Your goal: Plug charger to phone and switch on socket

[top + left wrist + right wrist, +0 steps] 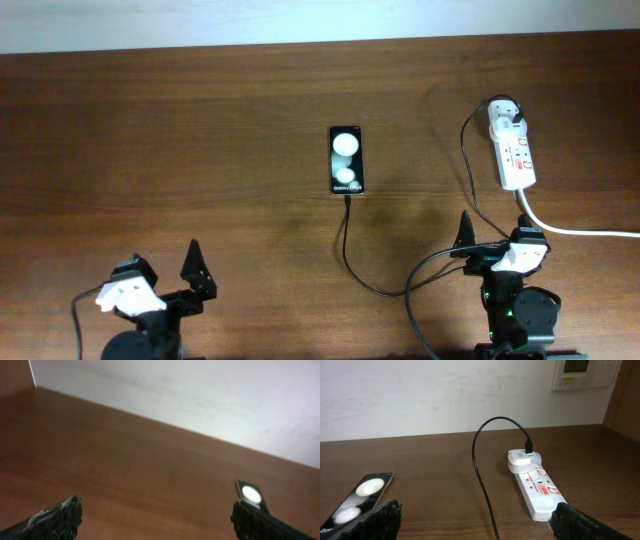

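Wooden table (200,120), charger (345,230) touching phone (346,160), socket (515,155)

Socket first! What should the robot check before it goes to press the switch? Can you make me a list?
1. Charger plugged into the socket: ok, its white plug sits in the far end.
2. Charger tip in the phone: cannot tell. The cable meets the phone's near edge in the overhead view, but whether it is pushed fully in does not show.
3. Socket switch on: cannot tell, the red markings are too small to read.
4. Right gripper open and empty: ok.
5. Left gripper open, empty and apart from the phone: ok.
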Robot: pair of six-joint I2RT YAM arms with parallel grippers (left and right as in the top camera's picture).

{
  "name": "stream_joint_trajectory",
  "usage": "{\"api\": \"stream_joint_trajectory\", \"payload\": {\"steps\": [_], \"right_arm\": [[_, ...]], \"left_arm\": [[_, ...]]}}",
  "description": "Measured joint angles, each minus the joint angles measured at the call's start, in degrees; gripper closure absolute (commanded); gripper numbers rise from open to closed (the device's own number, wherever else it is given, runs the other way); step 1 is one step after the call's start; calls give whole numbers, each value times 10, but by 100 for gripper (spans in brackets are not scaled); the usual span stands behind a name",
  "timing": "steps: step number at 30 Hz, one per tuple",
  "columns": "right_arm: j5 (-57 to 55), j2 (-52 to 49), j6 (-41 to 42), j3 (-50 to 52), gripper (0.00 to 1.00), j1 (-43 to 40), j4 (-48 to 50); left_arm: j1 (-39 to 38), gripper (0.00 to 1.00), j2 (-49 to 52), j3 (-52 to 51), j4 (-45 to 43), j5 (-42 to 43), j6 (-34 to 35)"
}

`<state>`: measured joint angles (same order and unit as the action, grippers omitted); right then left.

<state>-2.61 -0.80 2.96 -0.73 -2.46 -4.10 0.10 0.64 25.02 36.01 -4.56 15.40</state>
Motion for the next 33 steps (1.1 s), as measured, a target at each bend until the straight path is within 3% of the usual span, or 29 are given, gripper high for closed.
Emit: {"api": "stream_joint_trajectory", "payload": {"steps": [10, 18, 33], "right_arm": [[0, 0, 0, 0, 1, 0, 0], [0, 0, 0, 0, 1, 0, 0], [0, 0, 0, 0, 1, 0, 0]], "left_arm": [[0, 1, 0, -228, -295, 26, -19], [0, 1, 0, -240, -312, 65, -174], [0, 1, 0, -240, -312, 65, -193]]}}
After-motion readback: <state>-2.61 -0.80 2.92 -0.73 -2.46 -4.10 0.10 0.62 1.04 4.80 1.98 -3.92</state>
